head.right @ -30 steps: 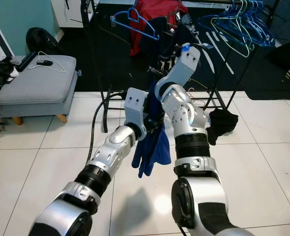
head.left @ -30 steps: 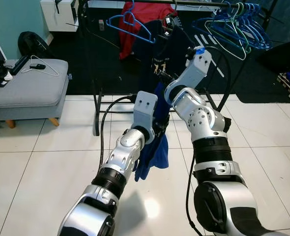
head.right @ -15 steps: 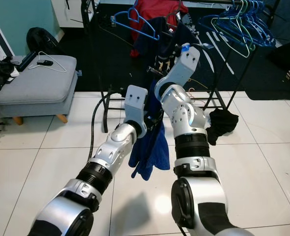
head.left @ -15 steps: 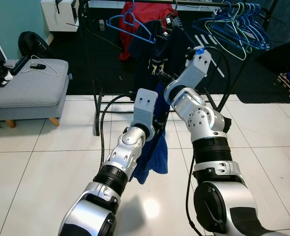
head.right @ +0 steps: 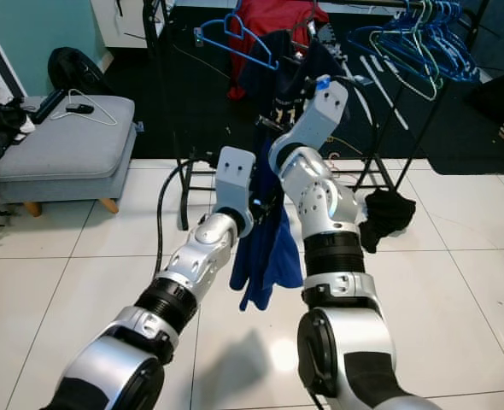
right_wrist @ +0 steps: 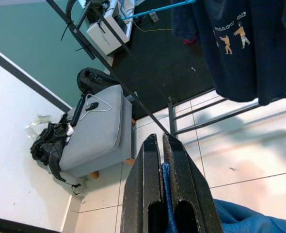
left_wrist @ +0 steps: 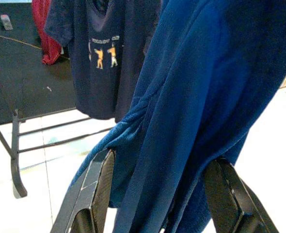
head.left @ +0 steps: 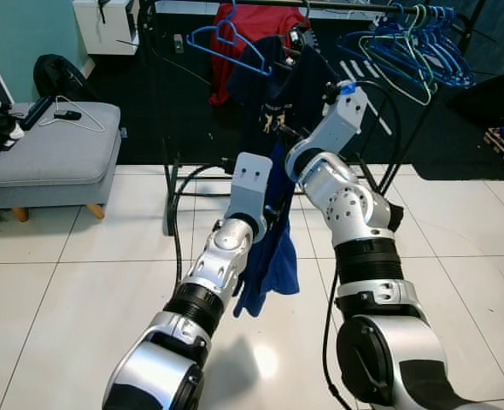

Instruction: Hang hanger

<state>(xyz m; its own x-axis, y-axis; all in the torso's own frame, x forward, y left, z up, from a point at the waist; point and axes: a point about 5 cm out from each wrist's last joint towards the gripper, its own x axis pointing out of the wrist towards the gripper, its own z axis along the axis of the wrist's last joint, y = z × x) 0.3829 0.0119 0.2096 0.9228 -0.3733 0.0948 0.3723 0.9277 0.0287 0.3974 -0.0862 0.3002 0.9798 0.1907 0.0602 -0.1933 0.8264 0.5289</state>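
**A:** Where is the garment?

**B:** A blue shirt [head.left: 273, 248] hangs in front of the robot, between its two arms, over the white tiled floor [head.left: 81, 282]. It droops in long folds just short of the clothes rack [head.left: 168, 171].

**A:** And the left tool?

**B:** The left tool [left_wrist: 157, 189] is spread wide, one black finger [left_wrist: 97, 187] on each side of the blue cloth. The fabric falls through the gap between them and brushes the inner side of both fingers. In the head views, that arm reaches up from the lower left, its wrist block pressed against the shirt.

**A:** The right one?

**B:** The right tool [right_wrist: 162, 194] is pressed together, pinching a thin strip of the blue cloth between its fingers. The right arm bends up and back over the shirt, the wrist near the rack.

**A:** Can you see a hanger inside the shirt?

**B:** I cannot tell; the folds hide whatever is in there.

**A:** What's on the rack?

**B:** A dark navy T-shirt [left_wrist: 109, 58] with small orange figures printed on the chest, a red garment [head.left: 248, 34] next to it, a loose blue hanger [head.left: 226, 43] at the left, and a bunch of blue hangers [head.left: 406, 43] at the right end.

**A:** Anything else around?

**B:** A grey ottoman [head.left: 51, 158] stands at the left with a white cable on top. A black cloth [head.right: 387, 213] lies on the tiles by the rack's right leg.
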